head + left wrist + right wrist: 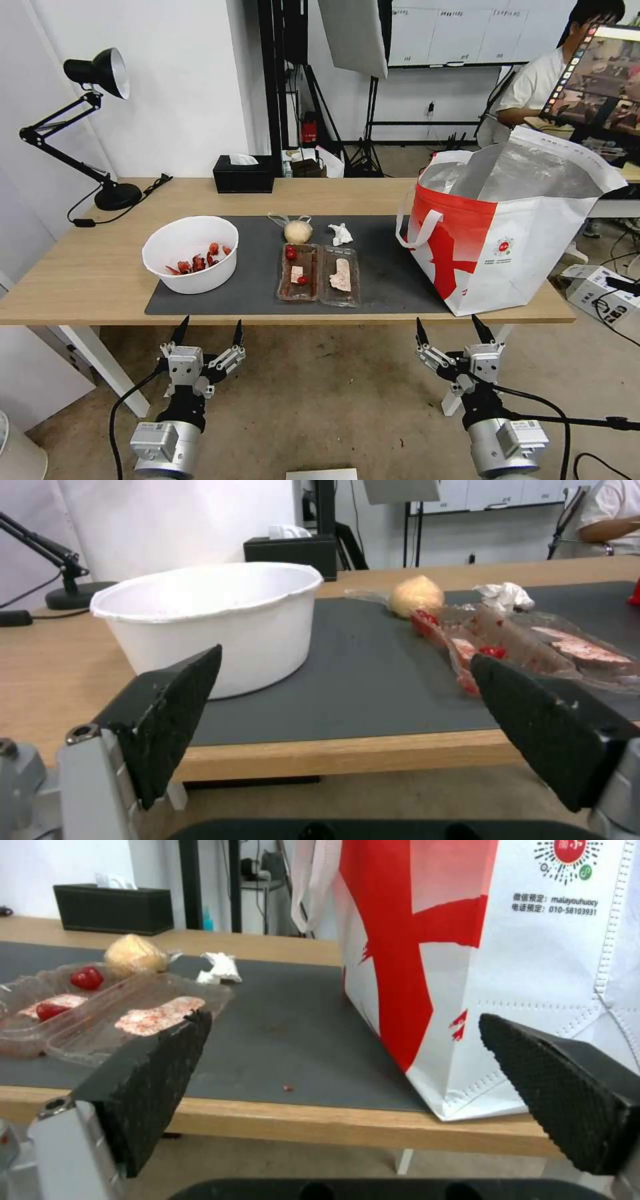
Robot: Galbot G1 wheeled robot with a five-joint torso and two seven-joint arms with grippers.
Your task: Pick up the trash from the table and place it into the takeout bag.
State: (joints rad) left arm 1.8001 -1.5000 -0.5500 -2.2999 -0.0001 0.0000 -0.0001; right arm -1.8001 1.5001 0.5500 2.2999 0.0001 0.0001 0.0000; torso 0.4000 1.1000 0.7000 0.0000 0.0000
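1. Nothing had been picked up yet: every piece of trash lay on the dark mat (253, 293) of the worktop (80, 267), so the task stood at its opening step, by my reading.
2. The left gripper (207, 335) hung at the lower left of the head view, below the worktop's near edge, its fingers (170, 710) spread wide and holding nothing.
3. The right gripper (451, 333) sat at the lower right, also below the edge, fingers (143, 1080) apart and empty.
4. The white bowl (191, 254) with red scraps stood left of centre on the mat; the clear clamshell tray (319, 275) lay open at centre.
5. Just above the tray were the knotted bag with a beige lump (297, 231) and the crumpled tissue (341, 233), near each other but apart.
6. The takeout bag (507, 233) stood upright at centre right, mouth open, foil lining showing.
7. The next move likely called for raising one arm over the edge and choosing a piece; the right one sat nearer the bag.
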